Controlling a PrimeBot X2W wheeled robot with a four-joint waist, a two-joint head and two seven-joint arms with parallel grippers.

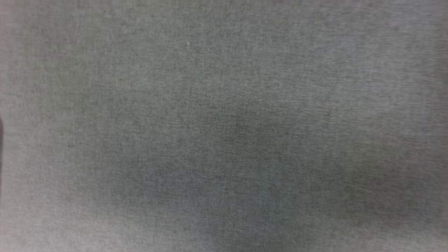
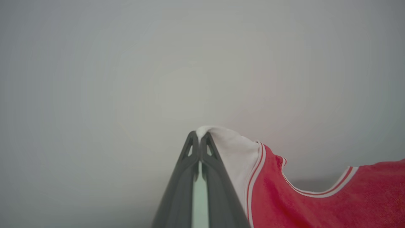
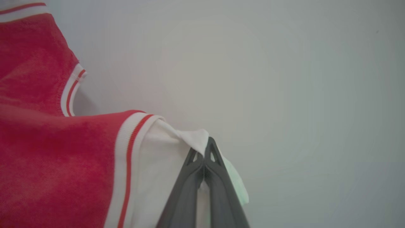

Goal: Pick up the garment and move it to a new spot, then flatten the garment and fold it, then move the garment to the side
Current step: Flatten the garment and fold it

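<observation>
The garment [image 2: 316, 202] is a red jersey with white sleeves and red-and-white striped trim. In the left wrist view my left gripper [image 2: 199, 134] is shut on the edge of one white sleeve, and the red body hangs off to the right with the neckline dipping between. In the right wrist view my right gripper [image 3: 205, 144] is shut on the other white sleeve of the garment [image 3: 57, 164], whose red body spreads to the left. Both pairs of dark fingers are pressed together with white cloth pinched at the tips.
A plain grey surface [image 1: 224, 126] fills the head view, blurred and shadowed in the lower middle. A dark sliver [image 1: 1, 140] sits at its left edge. Behind the garment in both wrist views lies the same pale grey surface [image 2: 126, 79].
</observation>
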